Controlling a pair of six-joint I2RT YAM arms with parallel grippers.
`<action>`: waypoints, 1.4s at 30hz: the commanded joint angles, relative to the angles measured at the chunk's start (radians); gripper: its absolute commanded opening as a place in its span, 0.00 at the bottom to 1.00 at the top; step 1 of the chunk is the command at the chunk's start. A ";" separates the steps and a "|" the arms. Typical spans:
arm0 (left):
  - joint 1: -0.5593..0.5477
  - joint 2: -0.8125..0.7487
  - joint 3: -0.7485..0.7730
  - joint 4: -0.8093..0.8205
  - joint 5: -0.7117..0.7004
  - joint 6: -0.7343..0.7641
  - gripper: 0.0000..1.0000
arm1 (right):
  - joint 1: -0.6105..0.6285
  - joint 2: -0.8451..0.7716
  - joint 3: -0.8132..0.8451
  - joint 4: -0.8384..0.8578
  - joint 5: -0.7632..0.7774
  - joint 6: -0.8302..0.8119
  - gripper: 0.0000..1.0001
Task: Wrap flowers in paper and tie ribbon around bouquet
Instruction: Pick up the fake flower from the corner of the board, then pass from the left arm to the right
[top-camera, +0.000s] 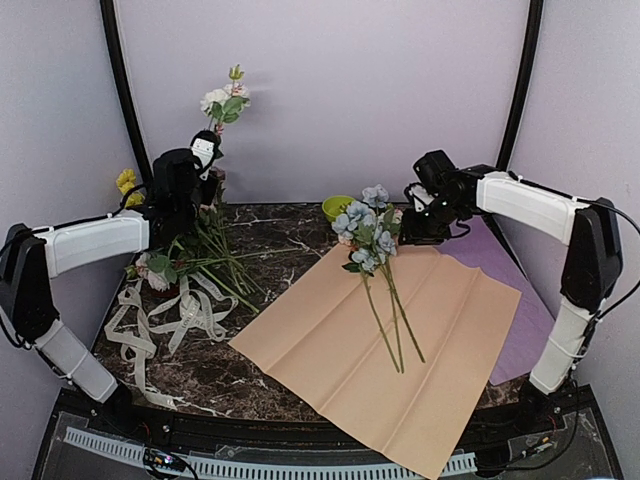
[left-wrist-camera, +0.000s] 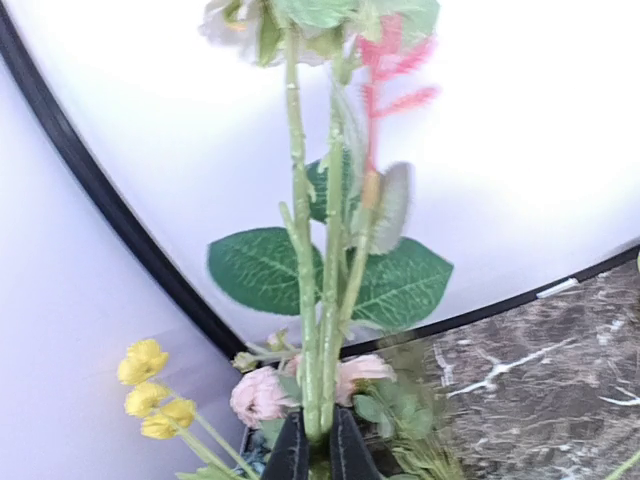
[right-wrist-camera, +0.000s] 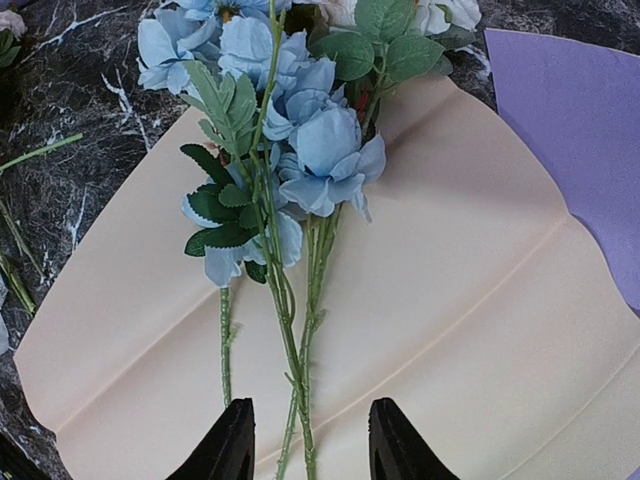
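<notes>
**Peach paper (top-camera: 400, 340) flat on marble tabletop (top-camera: 280, 240)**

Nearest us, the ribbon (top-camera: 160, 320) lies tangled at left. The blue flowers (top-camera: 365, 235) rest across the paper. Farther back, our right end effector (right-wrist-camera: 308, 440) hangs over them, jaws spread and empty; our left end effector (left-wrist-camera: 318, 450) is clamped on an upright white-and-pink spray (left-wrist-camera: 296, 200).

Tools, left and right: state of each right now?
Left tool: closed on the stems of a spray, held upright.
Right tool: open, holding nothing, over the blue flowers on the paper.
</notes>
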 joint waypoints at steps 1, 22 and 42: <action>-0.010 -0.096 -0.050 0.039 0.038 -0.034 0.00 | 0.009 -0.056 -0.002 0.047 0.001 -0.004 0.40; -0.232 0.071 -0.112 0.753 1.338 -0.940 0.00 | 0.238 -0.220 -0.210 1.219 -0.514 0.180 0.63; -0.287 0.096 -0.067 0.322 1.202 -0.685 0.72 | 0.153 -0.243 -0.032 0.539 -0.185 0.045 0.00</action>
